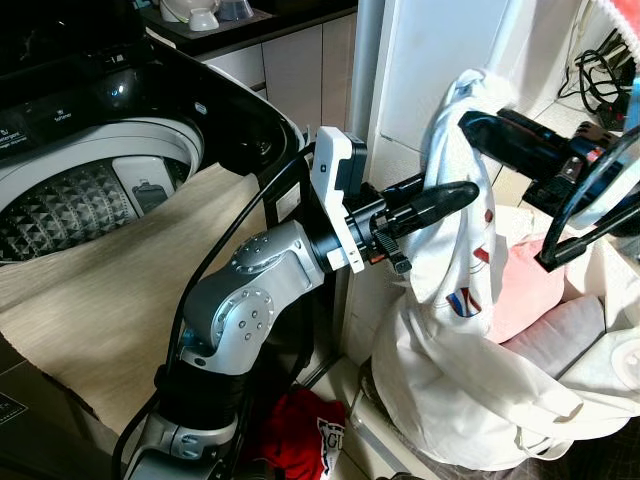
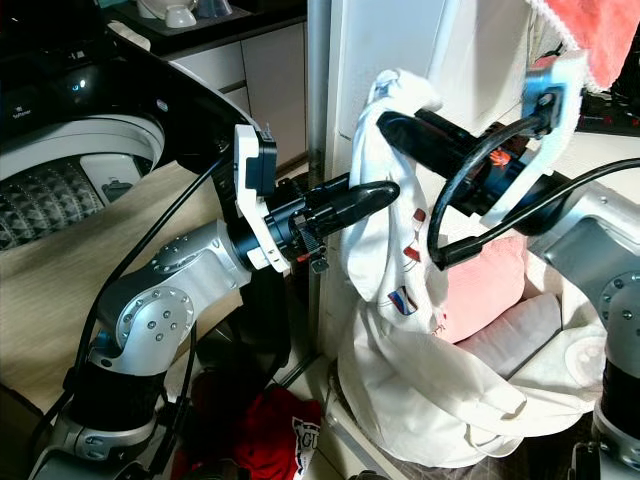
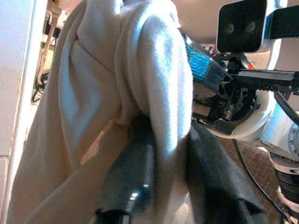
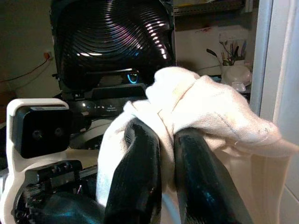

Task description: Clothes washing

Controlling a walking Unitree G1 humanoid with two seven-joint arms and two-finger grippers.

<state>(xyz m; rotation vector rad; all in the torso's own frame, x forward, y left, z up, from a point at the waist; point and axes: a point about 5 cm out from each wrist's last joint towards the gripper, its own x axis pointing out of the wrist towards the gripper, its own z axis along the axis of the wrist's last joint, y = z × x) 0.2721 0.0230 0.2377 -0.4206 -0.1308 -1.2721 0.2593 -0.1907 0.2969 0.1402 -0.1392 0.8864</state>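
A white garment with a small flag print hangs between both grippers, its lower part pooled on the laundry pile at the right. My left gripper is shut on a fold of it about halfway up; in the left wrist view the cloth sits pinched between the black fingers. My right gripper is shut on the garment's top bunch, higher and a little to the right, with cloth bulging over its fingers. The top-loading washing machine stands open at the left, its drum showing.
The washer's black lid stands raised beside my left arm. A beige sheet covers the washer's front. Pink clothes lie in the pile at the right, and a red garment lies on the floor below. A white pillar stands behind.
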